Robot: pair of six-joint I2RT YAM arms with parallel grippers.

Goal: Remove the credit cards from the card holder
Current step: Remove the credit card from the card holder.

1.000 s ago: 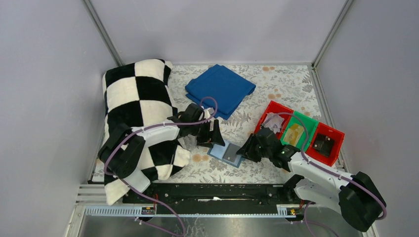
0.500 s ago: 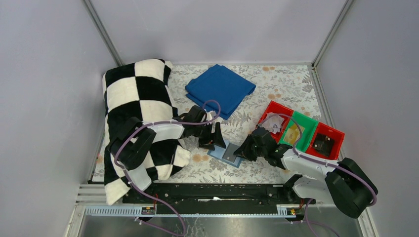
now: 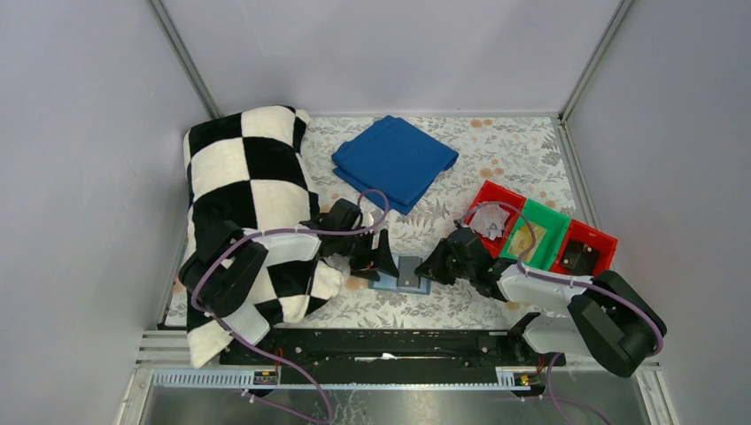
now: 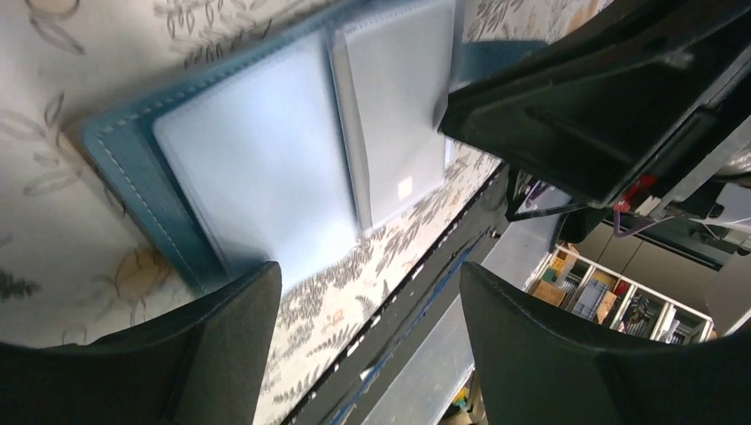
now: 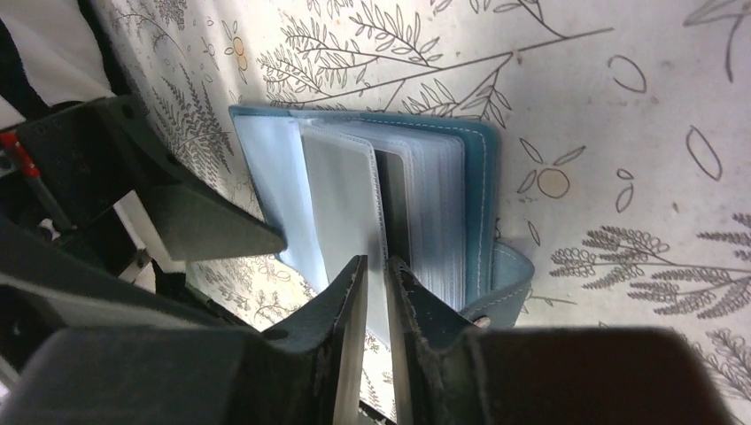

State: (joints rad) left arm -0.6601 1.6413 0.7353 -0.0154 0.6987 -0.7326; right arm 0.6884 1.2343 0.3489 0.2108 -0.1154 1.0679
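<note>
The teal-blue card holder (image 3: pixel 406 274) lies open on the floral table between my two grippers. In the right wrist view its clear sleeves (image 5: pixel 425 204) fan out, and one pale sleeve page (image 5: pixel 341 199) stands up between my right fingers. My right gripper (image 5: pixel 377 266) is shut on that page's edge; I cannot tell whether a card is in it. My left gripper (image 4: pixel 367 283) is open, and one finger (image 4: pixel 177 354) rests at the holder's (image 4: pixel 257 168) left cover. Whitish cards (image 3: pixel 490 221) lie in a red bin and yellowish ones (image 3: pixel 529 237) in the green bin.
A row of bins, red (image 3: pixel 485 193), green (image 3: pixel 553 220) and red (image 3: pixel 599 237), stands at the right. A folded deep-blue cloth (image 3: pixel 394 161) lies at the back. A black-and-white checked cushion (image 3: pixel 243 177) fills the left side under the left arm.
The right gripper has closed on a sleeve page. The left gripper has shifted toward the front at the holder's left side. The holder has turned slightly.
</note>
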